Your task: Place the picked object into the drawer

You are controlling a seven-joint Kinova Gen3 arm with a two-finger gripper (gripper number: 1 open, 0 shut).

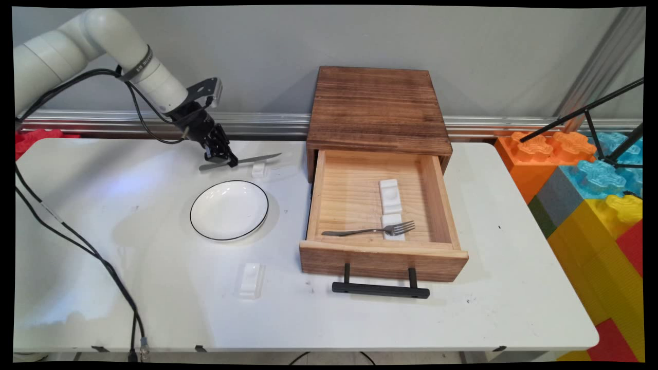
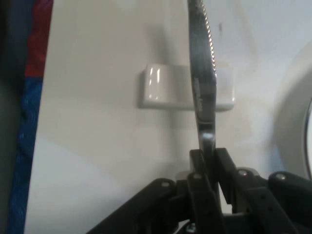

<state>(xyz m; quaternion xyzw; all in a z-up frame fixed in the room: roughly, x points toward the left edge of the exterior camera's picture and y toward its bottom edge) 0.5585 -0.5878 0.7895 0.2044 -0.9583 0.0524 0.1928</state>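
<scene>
A: While the gripper (image 1: pixel 227 160) hangs low over the table's (image 1: pixel 360 318) far left part, what sits between its fingers?

B: A knife (image 1: pixel 241 161). Both fingers are pinched tight on the handle, and the blade runs out ahead of the hand, serrated edge showing in the hand view (image 2: pixel 202 87).

A: Is the knife on the table?

B: It looks lifted a little. The blade crosses above a small white rest (image 2: pixel 165 87) just ahead of the fingertips; I cannot tell whether it touches it.

A: What else lies close to the hand?

B: A white plate (image 1: pixel 229 210) with a dark rim, just beside and below the gripper toward the camera; its edge shows at the right of the hand view.

A: And farther off?

B: Beyond the knife tip stands a wooden box (image 1: pixel 378 110) with its drawer (image 1: pixel 383 257) pulled out. Inside lie a fork (image 1: pixel 372 230) and two white rests; the fork's tines lie on the nearer one (image 1: pixel 393 226). Another white rest (image 1: pixel 250 280) lies on the table well apart from the hand, past the plate toward the near edge.
</scene>
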